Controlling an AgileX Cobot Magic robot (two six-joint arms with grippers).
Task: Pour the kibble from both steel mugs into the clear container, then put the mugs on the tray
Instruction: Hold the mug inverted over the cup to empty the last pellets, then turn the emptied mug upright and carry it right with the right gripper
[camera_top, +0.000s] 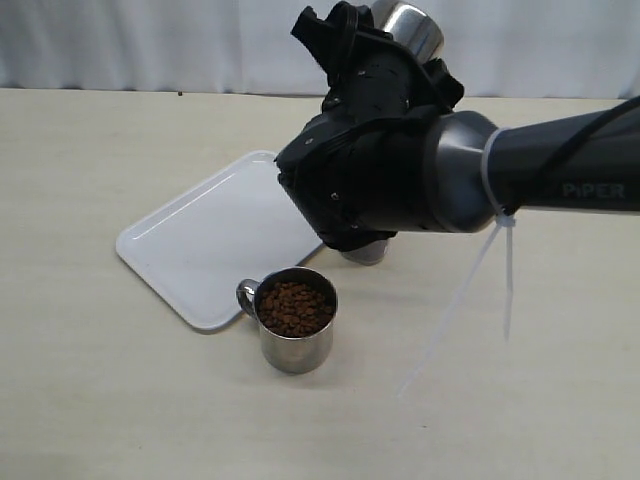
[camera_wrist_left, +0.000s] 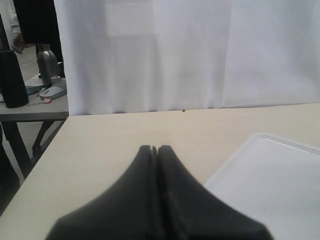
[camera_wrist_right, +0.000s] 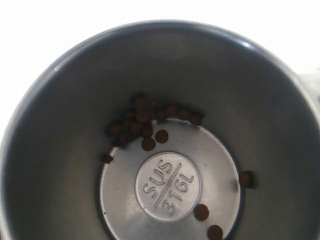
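Exterior elevated, left wrist low, both seeing tray (camera_top: 210, 250)

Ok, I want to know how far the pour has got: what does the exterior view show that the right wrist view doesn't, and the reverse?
Only the exterior view: the white tray, and an upright steel mug beside it, full of kibble. Only the right wrist view: the inside of the tilted steel mug, nearly empty, with a few pellets around the SUS 316L stamp on its floor. Both: that same mug, which the exterior view shows raised in the right gripper.
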